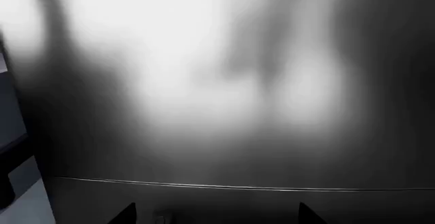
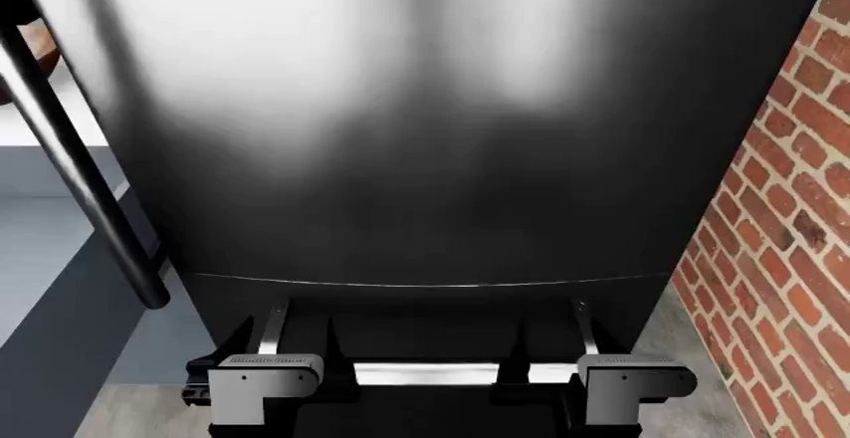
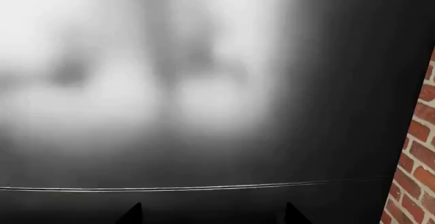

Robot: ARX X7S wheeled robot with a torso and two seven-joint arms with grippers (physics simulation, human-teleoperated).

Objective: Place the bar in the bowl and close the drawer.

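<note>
The bar and the drawer are in view, but no bowl can be made out. A sliver of something brown [image 2: 38,48] peeks out behind the long handle at the far left, too little to name. Both arms point at a tall glossy black fridge door [image 2: 425,119] straight ahead. In the left wrist view my left gripper [image 1: 217,216] shows only two dark fingertips [image 1: 126,215] set wide apart, open and empty. My right gripper [image 3: 212,216] looks the same, fingertips [image 3: 132,214] wide apart, nothing between them. Their grey housings [image 2: 266,376] sit low in the head view.
A dark round vertical handle [image 2: 80,179] runs down the fridge's left side. Grey-blue cabinet fronts [image 2: 54,259] under a pale counter [image 2: 74,119] stand to the left. A red brick wall [image 2: 783,239] closes in on the right. A thin seam [image 2: 425,281] crosses the fridge low down.
</note>
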